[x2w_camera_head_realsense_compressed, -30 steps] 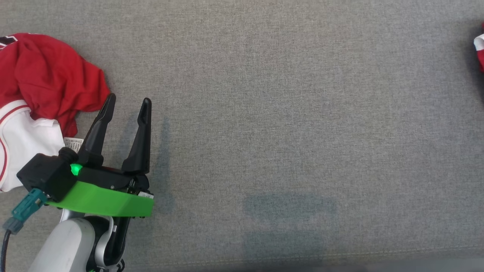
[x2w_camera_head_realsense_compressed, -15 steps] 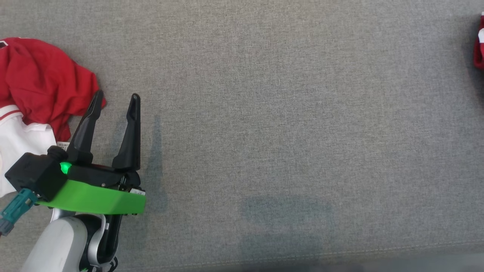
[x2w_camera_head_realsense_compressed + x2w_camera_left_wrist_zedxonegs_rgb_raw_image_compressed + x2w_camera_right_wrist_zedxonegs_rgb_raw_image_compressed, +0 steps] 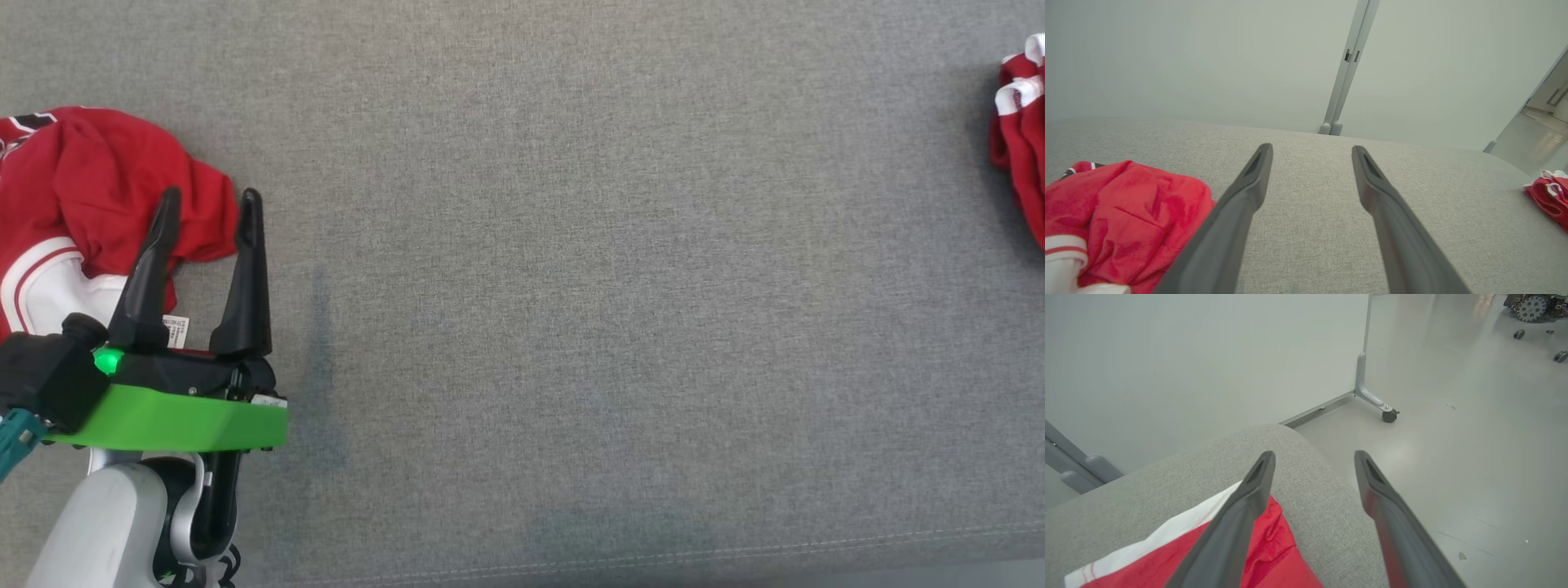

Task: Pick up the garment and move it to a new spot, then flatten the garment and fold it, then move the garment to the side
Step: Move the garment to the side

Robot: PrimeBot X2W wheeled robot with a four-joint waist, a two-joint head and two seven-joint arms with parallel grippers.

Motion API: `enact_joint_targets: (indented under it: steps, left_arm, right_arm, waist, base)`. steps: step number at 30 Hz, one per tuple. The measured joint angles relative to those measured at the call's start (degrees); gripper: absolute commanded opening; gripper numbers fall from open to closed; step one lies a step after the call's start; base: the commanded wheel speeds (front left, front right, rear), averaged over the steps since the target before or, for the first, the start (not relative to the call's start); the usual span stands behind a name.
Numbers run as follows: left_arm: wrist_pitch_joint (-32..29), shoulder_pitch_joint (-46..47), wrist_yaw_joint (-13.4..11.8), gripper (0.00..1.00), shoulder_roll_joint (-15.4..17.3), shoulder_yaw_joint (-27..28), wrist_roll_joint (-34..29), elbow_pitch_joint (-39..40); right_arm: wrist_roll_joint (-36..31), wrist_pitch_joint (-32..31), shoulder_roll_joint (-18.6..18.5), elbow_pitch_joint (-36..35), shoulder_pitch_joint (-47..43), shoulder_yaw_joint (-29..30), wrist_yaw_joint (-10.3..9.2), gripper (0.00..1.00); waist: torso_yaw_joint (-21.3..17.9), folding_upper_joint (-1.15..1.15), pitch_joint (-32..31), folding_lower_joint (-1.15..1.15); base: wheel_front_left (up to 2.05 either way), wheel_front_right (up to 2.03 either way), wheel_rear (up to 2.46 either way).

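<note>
Left claw (image 3: 209,194): released, fingers spread wide, nothing between them.
Right claw (image 3: 1314,453): released too and empty, hanging over the second garment.
Crumpled garment (image 3: 90,171): red and white heap on the tabletop (image 3: 571,286). It lies at the left claw's left finger and out past it. The gap between the fingers looks onto bare grey top.
Second garment (image 3: 1286,547): red with a white band, under the right claw, mostly below its left finger. Well apart from the left claw.
Risk 1: the second garment lies close to the tabletop's rounded edge, with floor just beyond the right claw's tips. A finger snagging it on withdrawal could drag it over.
Risk 2: the left claw sits off the heap's side. Closing here would likely nip one loose fold or nothing, and a lift would bunch the heap rather than carry it.
Heading, crumpled garment: no clear front. The heap runs longer along the left claw's fingers, red end toward the tips, white end and label toward the wrist.
Heading, second garment: the white band slants across under the left finger. Long axis cannot be told, as the frame cuts it off.
</note>
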State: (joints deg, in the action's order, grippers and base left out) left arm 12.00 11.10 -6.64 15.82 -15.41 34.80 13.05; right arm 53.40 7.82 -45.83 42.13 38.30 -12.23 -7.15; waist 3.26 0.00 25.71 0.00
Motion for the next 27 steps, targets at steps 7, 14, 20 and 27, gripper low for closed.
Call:
enact_joint_targets:
  steps: [7,14,20,27]
  left_arm:
    - [0.7,0.0,0.0,1.0,0.1,1.6,0.3,-4.6]
    - [1.2,-1.8,0.4,1.0,0.1,2.2,1.8,-8.5]
    - [1.7,-3.3,0.6,1.0,0.0,2.7,1.8,-12.3]
    - [1.7,-5.2,1.7,1.0,-0.2,0.6,1.0,-16.4]
  right_arm:
    - [-3.3,8.4,-0.2,-3.0,-2.5,0.0,0.01,1.0]
    - [-5.7,7.5,4.9,-9.1,-7.8,-1.4,0.13,1.0]
    - [-11.7,7.2,9.3,-16.9,-12.4,0.1,-0.01,1.0]
    - [-17.1,7.2,15.6,-21.9,-22.7,-0.3,-0.02,1.0]
  waist:
    - [-0.6,0.0,-3.6,0.0]
    - [-1.4,0.0,-8.4,0.0]
    - [-1.9,0.0,-13.0,0.0]
    - [-1.9,0.0,-18.4,0.0]
  base:
    - [0.0,0.0,0.0]
    - [0.0,0.0,0.0]
    - [0.0,0.0,0.0]
    - [0.0,0.0,0.0]
